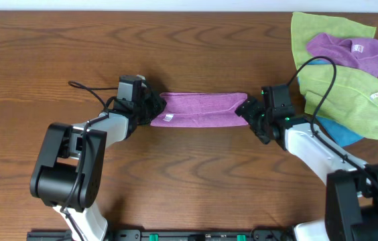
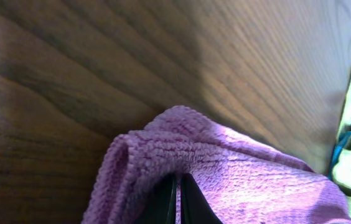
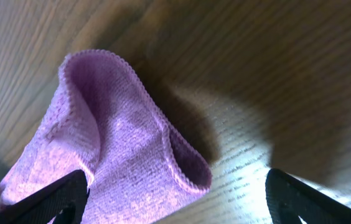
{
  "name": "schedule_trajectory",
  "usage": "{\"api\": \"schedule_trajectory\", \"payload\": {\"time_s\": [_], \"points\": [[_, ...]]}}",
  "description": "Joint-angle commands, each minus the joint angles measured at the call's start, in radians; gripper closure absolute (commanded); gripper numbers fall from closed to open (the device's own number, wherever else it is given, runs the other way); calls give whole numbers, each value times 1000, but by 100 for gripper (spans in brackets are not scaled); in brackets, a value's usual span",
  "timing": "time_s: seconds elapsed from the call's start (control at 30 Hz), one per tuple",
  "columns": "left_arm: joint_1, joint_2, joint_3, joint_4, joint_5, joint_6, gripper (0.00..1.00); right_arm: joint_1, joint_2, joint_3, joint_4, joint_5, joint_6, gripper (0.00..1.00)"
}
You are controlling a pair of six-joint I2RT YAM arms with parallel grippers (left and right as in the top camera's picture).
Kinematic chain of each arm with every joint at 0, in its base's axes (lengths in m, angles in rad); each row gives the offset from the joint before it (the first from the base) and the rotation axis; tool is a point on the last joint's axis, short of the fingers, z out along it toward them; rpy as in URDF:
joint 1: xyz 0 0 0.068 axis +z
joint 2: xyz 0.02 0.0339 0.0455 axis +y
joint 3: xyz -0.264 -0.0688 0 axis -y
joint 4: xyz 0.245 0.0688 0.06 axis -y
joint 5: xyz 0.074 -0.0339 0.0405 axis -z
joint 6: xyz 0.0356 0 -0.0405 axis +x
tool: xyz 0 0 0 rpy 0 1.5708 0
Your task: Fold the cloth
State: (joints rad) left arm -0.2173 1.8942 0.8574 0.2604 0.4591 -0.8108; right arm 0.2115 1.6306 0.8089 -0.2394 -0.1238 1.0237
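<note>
Cloth [image 1: 202,108]: purple, lying as a long narrow band on the surface [image 1: 55,47], mid-workspace, spanning between the two arms. It looks already doubled lengthwise. A white tag [image 1: 167,118] shows at the near-left corner.

Left jaws: at the band's left end. The left wrist view shows the fingers [image 2: 166,202] pressed almost together with a sliver of purple between them and fabric bunched over the top. Reads as pinching the cloth's end.

Right jaws: at the right end, spread wide. In the right wrist view the fingers [image 3: 57,199] stand well apart. The cloth's curled end lies by one of them, and nothing is gripped.

Pile [image 1: 340,73] of green, purple and blue cloths at the far right, apart from the band. The right arm's cable [image 1: 323,87] runs over it.

Judgement: first fold made, end-to-end fold not yet begun.

Risks from here:
- Only one end is held. A lift or pull by the left arm alone would drag the band, and the free end would trail and let the fold open.
- The right end is curled at the hem. Closing there may catch the top layer or the hem only, so the layers would part on lifting.
- The cloth sits toward one finger, not centred in the gap. Closing could nip a thin edge that slips out.
- The left grip is bunched, so the ends may not meet square and the fold would come out skewed.
- A wide right-arm swing could pull the cable across the pile and disturb it.
</note>
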Motion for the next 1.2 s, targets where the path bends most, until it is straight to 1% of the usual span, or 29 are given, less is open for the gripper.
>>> {"api": "schedule_trajectory", "payload": {"time_s": [0.0,0.23,0.4,0.5,0.67,0.73,0.8,0.87,1.03,1.07,1.1,1.13,1.17], "points": [[-2,10,23,-3,-24,32,94,-8,30,13,21,-6,25,9],[-3,10,23,-71,-33,69,94,6,111,13,125,-32,46,12],[-3,10,23,-77,-33,71,94,35,163,13,213,-31,57,12],[-3,10,23,-77,-33,71,94,47,188,13,230,-39,81,12],[-3,10,23,-77,-33,71,94,58,193,13,245,-54,81,13],[-3,10,23,-77,-33,71,94,58,193,13,285,-90,57,11],[-3,10,23,-77,-33,71,94,59,193,14,350,-134,16,4],[-3,10,23,-77,-33,71,94,58,193,14,375,-158,19,3],[-3,10,23,-77,-32,71,94,58,193,14,308,-164,27,8],[-3,10,23,-77,-33,71,94,58,193,14,291,-150,27,14],[-3,10,23,-77,-33,71,94,58,193,14,280,-138,27,24],[-3,10,23,-77,-33,71,94,58,193,14,271,-125,28,32],[-3,10,23,-77,-33,71,94,58,193,14,255,-111,39,35]]}}
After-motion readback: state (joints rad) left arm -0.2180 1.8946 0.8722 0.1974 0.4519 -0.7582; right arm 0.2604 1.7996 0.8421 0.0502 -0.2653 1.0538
